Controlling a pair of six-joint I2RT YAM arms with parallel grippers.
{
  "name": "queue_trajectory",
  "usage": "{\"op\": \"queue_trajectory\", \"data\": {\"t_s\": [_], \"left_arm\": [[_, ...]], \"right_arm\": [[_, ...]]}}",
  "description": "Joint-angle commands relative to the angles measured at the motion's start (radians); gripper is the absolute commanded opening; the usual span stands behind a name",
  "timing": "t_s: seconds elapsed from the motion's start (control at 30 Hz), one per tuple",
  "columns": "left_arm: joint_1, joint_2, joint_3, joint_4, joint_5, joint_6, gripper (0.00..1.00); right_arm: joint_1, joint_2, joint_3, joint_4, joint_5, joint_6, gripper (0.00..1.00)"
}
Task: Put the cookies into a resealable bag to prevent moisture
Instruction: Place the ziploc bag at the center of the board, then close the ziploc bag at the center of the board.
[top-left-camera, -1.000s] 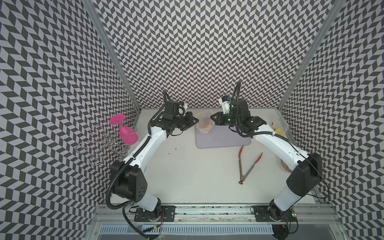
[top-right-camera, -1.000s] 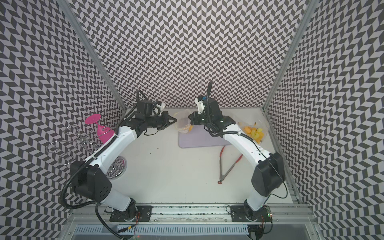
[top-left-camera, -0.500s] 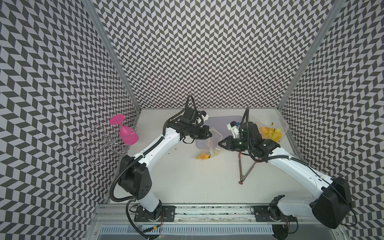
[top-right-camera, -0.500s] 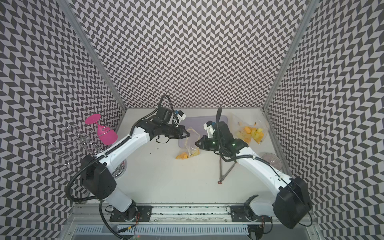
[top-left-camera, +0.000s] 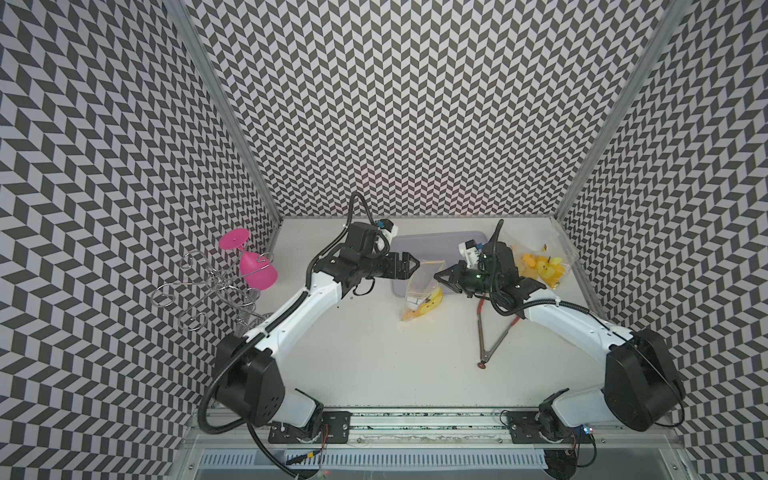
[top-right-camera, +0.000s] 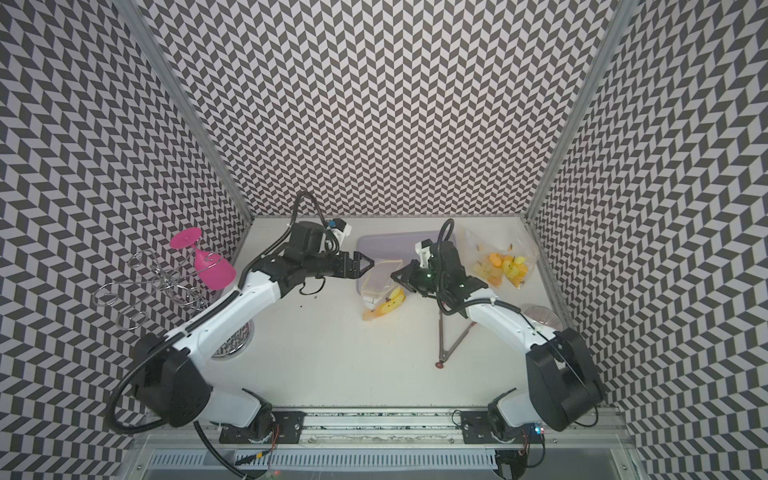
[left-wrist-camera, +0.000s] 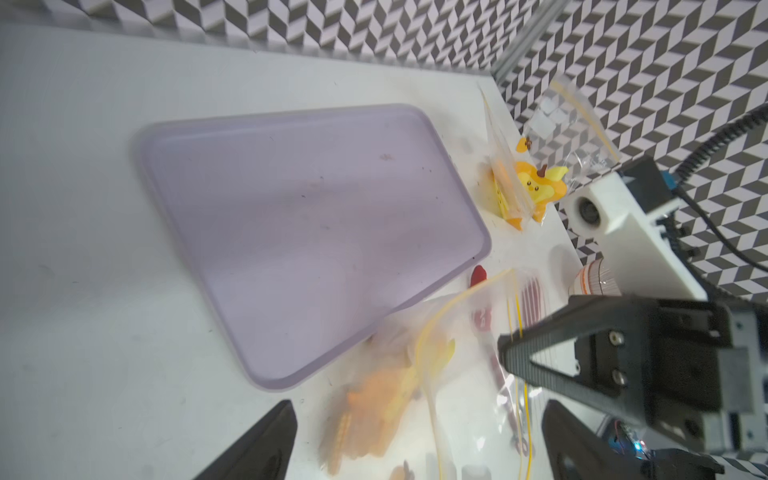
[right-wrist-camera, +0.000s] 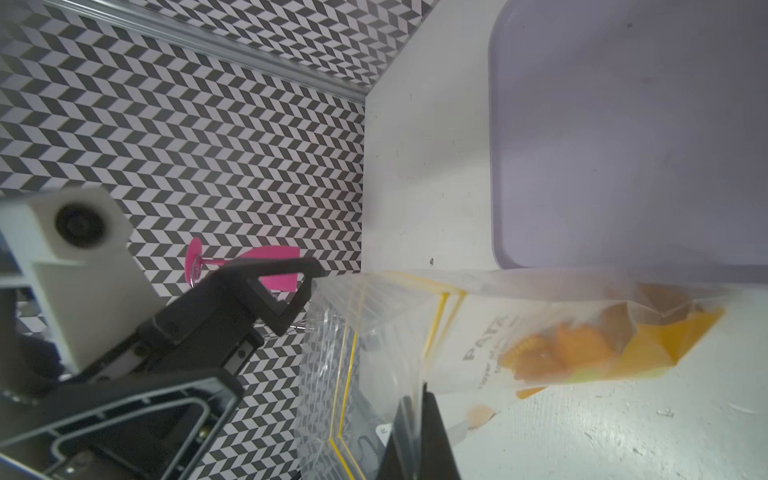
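Now flat orange and yellow cookies (right-wrist-camera: 573, 349) bunch at the bottom of a clear thin plastic zip bag (top-left-camera: 419, 280), which rests on the white counter (top-left-camera: 374, 353) at the edge of a lilac tray (top-left-camera: 432, 249). The right jaws pinch the bag's rim; the left jaws gape wide, empty, beside it. Film limp and slippery, cookies light and brittle: best gripped at the yellow zip strip (right-wrist-camera: 436, 328).

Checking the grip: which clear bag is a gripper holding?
The bag at the tray, pinched by the right gripper; the other bag lies by the wall.

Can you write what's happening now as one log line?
left jaws: open | right jaws: shut on bag | cookies: inside bag | bag mouth: open
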Motion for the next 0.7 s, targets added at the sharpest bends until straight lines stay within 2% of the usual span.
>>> {"op": "queue_trajectory", "data": {"t_s": [0.0, 0.13, 0.27, 0.37, 0.5, 0.67], "left_arm": [[-0.026, -0.161, -0.133, 0.224, -0.111, 0.049, 0.91], [-0.067, -0.280, -0.247, 0.266, -0.163, 0.238, 0.89], [-0.077, -0.303, -0.325, 0.283, -0.179, 0.386, 0.88], [-0.077, -0.285, -0.364, 0.332, -0.203, 0.479, 0.83], [-0.078, -0.237, -0.364, 0.357, -0.151, 0.550, 0.76], [-0.089, -0.182, -0.363, 0.401, -0.117, 0.581, 0.74]], "right_arm": [[-0.004, 0.035, 0.060, 0.080, -0.031, 0.020, 0.00], [-0.006, 0.068, 0.093, 0.095, -0.033, 0.023, 0.00], [-0.009, 0.089, 0.110, 0.101, -0.037, 0.022, 0.00], [-0.014, 0.101, 0.114, 0.098, -0.042, 0.015, 0.00], [-0.026, 0.117, 0.110, 0.103, -0.054, 0.018, 0.00], [-0.031, 0.139, 0.124, 0.112, -0.070, 0.014, 0.00]]}}
